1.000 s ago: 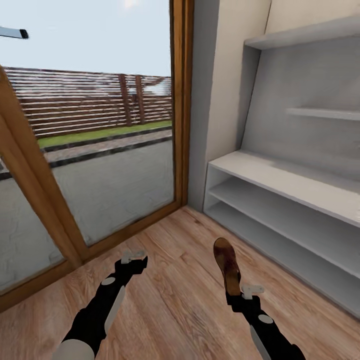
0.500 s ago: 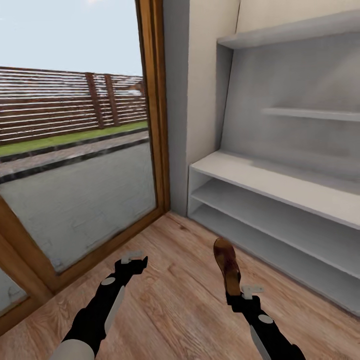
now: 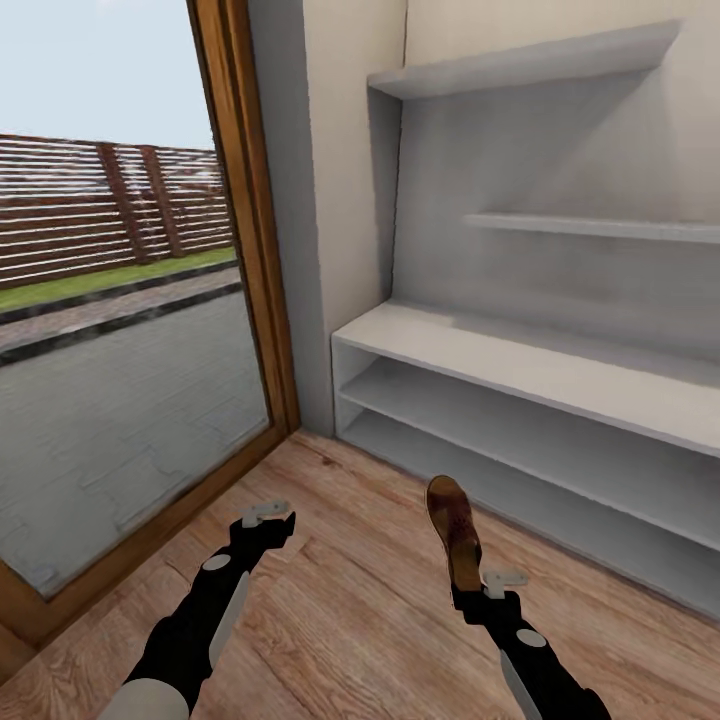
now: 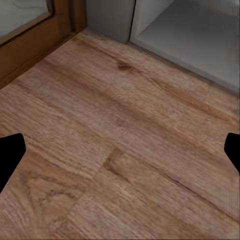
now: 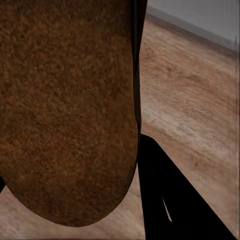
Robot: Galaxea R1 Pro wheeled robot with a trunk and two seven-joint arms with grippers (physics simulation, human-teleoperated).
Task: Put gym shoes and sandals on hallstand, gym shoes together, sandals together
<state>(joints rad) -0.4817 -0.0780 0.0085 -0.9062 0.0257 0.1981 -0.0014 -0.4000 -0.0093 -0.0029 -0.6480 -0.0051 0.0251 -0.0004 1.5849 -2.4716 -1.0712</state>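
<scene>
**A:** So where's our sandal (image 3: 455,530) right now? We've got it clamped in the right gripper (image 3: 470,590), heel end pinched, toe pointing away from us, held up over the corridor floor (image 3: 350,590). In the right wrist view the brown sole (image 5: 70,110) covers most of the picture, with one black finger (image 5: 170,200) pressed against its edge.

**B:** Yep. And the hallstand (image 3: 520,365) sits just ahead on our right, both shelf compartments open toward us, and its lower front edge meets the planks not far past the shoe's toe. Its right end is cut off by the frame.

**A:** Room to move looks fine on our side. We see bare planks between the two arms and out to the wooden door frame (image 3: 250,230) on the left. The grey wall strip (image 3: 285,200) stands between that frame and the rack's left edge.

**B:** Left gripper (image 3: 268,520)? It hangs over the floor holding nothing, and in the left wrist view its black fingertips (image 4: 10,155) sit wide apart at the picture's edges.

**A:** Any writing? We can't spot a label on the shoe or the rack. The sandal's upper side is hard to make out from here.
</scene>
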